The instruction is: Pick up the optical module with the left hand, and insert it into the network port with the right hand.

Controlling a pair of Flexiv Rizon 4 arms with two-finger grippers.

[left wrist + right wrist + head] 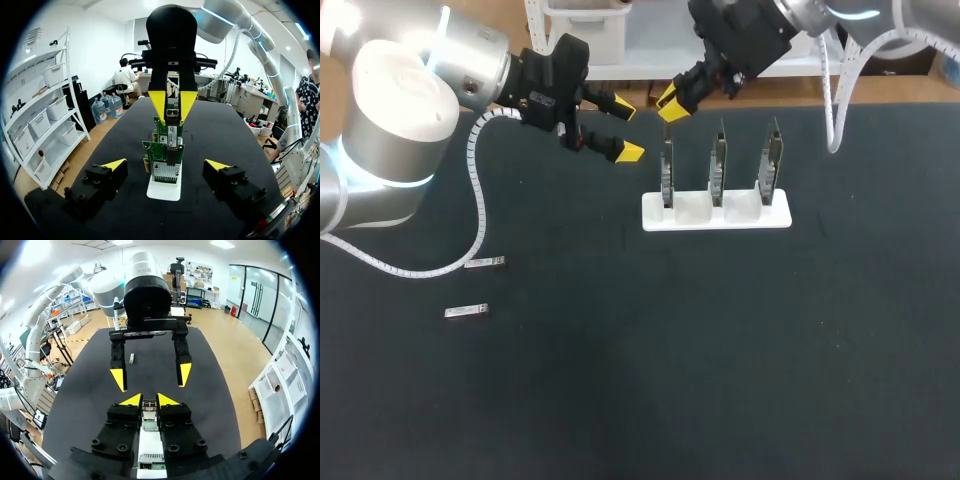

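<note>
Yellow tips first: seeing the right gripper (670, 103) pinched narrow on the optical module (149, 409), right above the left-end network card (667, 178) in the white stand (720, 216). Seeing the left gripper (622, 130) spread wide, holding nothing, just beside. Looks like the insertion step, pickup part done. Can't tell whether already touching the port, hidden under the fingers. Next up: squaring to the slot, then pushing straight in, no tilt. Also spotted a spare module (485, 262) plus another module (466, 312), well apart from the stand.

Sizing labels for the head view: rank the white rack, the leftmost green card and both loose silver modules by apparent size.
1. White rectangular rack.
2. Leftmost upright green card.
3. Small silver modules, nearer and farther: alike, unranked.
</note>
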